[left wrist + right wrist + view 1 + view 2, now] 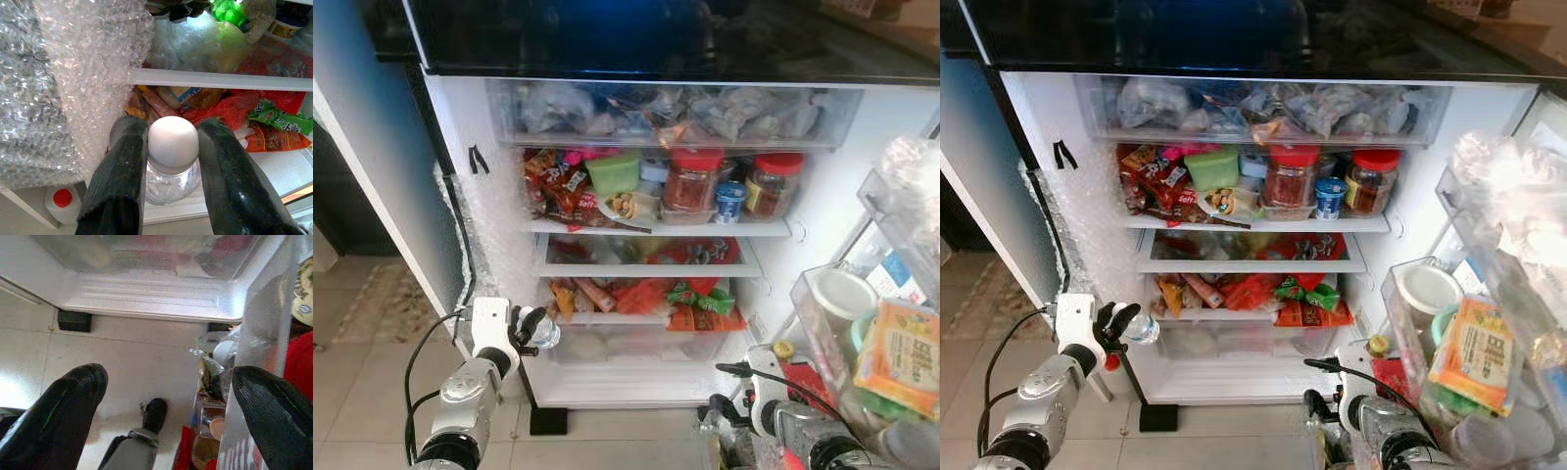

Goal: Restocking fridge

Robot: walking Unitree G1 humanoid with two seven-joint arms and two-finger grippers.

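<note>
A small clear bottle point(172, 164) with a white cap is clamped between the fingers point(122, 176) of the left pincer point(530, 328), which is held at the near left corner of the open fridge point(636, 387), just in front of the bottom drawer point(636, 345) and beside the bubble wrap point(73, 73) on the left wall. The right pincer point(166, 401) is seen low on the right beside the door shelves point(862, 323), its fingers spread wide over the tiled floor point(122, 357) with nothing between them. Two red-lidded jars point(690, 181) are stood on the upper shelf, with snack packets point(641, 294) on the shelves below.
</note>
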